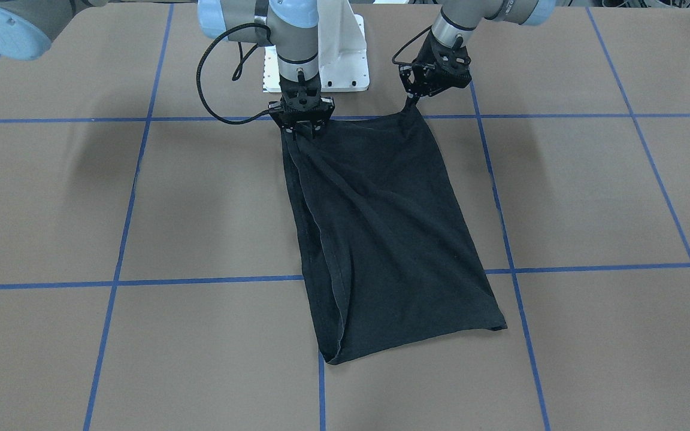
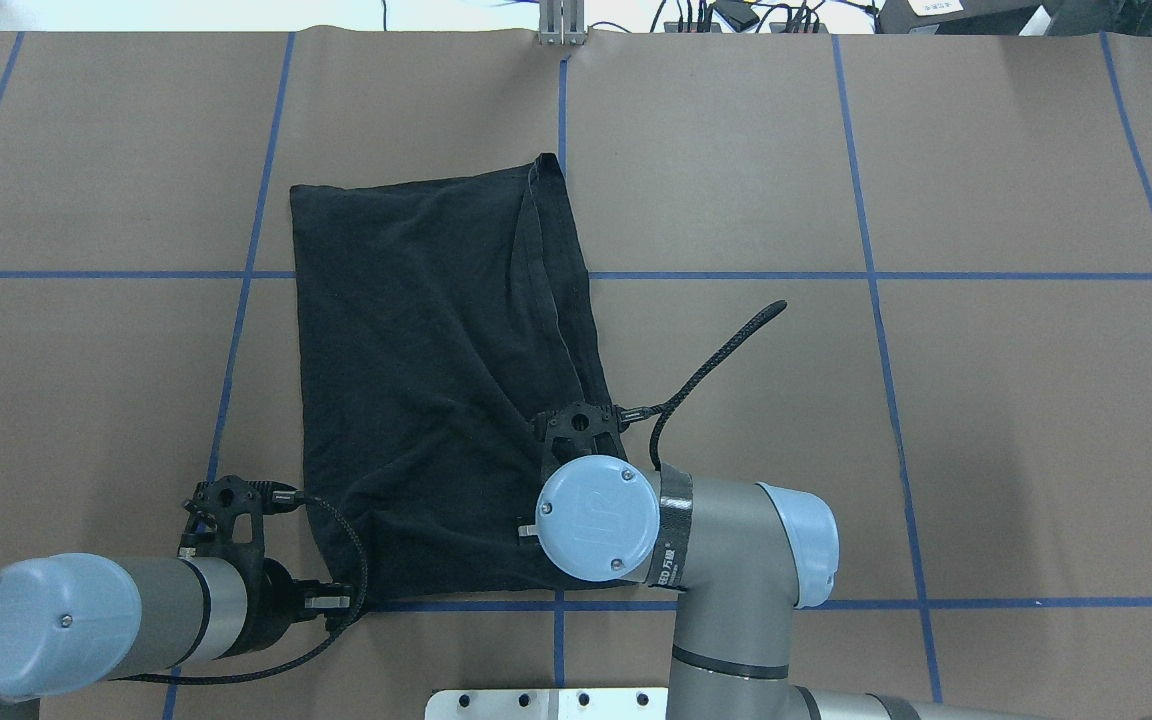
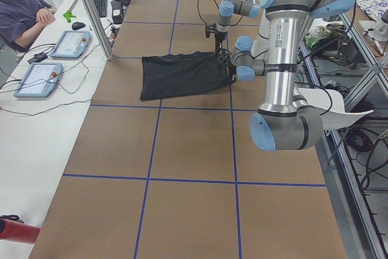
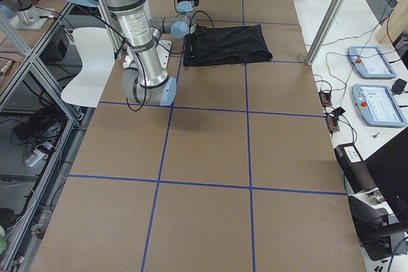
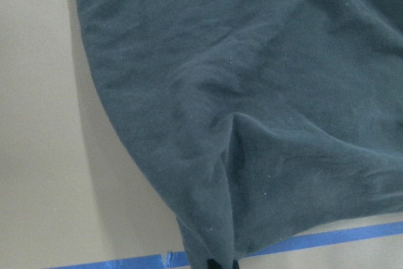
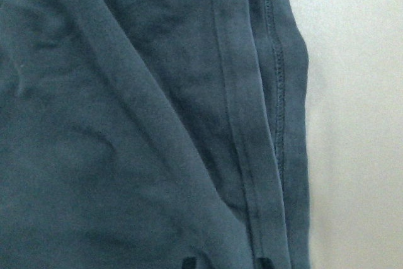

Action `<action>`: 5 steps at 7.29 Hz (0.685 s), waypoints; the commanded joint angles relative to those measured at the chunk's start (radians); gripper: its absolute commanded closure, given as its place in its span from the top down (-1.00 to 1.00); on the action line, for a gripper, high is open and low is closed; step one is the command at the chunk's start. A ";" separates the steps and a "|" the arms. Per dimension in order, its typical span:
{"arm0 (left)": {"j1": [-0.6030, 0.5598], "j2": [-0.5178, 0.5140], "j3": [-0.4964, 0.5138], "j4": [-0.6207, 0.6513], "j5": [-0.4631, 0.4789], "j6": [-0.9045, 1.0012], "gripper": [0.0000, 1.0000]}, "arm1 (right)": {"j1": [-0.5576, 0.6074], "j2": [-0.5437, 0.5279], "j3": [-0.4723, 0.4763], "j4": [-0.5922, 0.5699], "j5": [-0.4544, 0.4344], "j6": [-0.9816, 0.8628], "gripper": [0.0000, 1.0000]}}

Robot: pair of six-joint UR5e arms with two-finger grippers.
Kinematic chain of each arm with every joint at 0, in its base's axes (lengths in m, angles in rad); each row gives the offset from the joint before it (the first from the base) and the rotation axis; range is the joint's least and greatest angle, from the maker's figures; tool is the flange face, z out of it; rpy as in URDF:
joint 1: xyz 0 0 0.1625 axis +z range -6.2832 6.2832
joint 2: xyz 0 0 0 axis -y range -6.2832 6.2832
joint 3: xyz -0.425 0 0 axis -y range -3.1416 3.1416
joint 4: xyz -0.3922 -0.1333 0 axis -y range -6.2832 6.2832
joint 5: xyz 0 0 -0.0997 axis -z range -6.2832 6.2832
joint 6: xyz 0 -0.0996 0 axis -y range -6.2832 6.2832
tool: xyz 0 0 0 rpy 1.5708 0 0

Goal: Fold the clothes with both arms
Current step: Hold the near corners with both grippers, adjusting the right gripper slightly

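The black T-shirt (image 1: 393, 239) lies on the brown table as a long, narrow rectangle, its far end flat and creases running up to its robot-side edge. My left gripper (image 1: 411, 100) is shut on one corner of that edge and lifts it slightly; in the left wrist view the cloth (image 5: 252, 92) bunches into the fingertips (image 5: 213, 264). My right gripper (image 1: 301, 130) is opening at the other corner, where hemmed layers (image 6: 264, 124) run between its fingertips (image 6: 189, 263). In the overhead view the shirt (image 2: 436, 380) shows, but the right wrist hides that gripper.
The white pedestal base (image 1: 345, 60) stands just behind the grippers. Blue tape lines (image 1: 201, 280) divide the table into squares. A black cable (image 1: 207, 90) loops off the right wrist. A seated person (image 3: 24, 13) and control tablets (image 3: 36, 80) are at a side bench.
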 commanded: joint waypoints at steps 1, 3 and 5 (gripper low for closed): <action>-0.001 0.000 0.001 0.000 0.001 -0.002 -1.00 | -0.023 -0.031 0.022 0.000 -0.013 0.007 0.98; -0.001 0.000 0.001 0.000 0.001 -0.002 -1.00 | -0.029 -0.055 0.028 -0.002 -0.018 0.040 0.98; -0.001 -0.001 0.001 0.000 0.001 -0.002 -1.00 | -0.064 -0.055 0.027 0.000 -0.053 0.086 0.88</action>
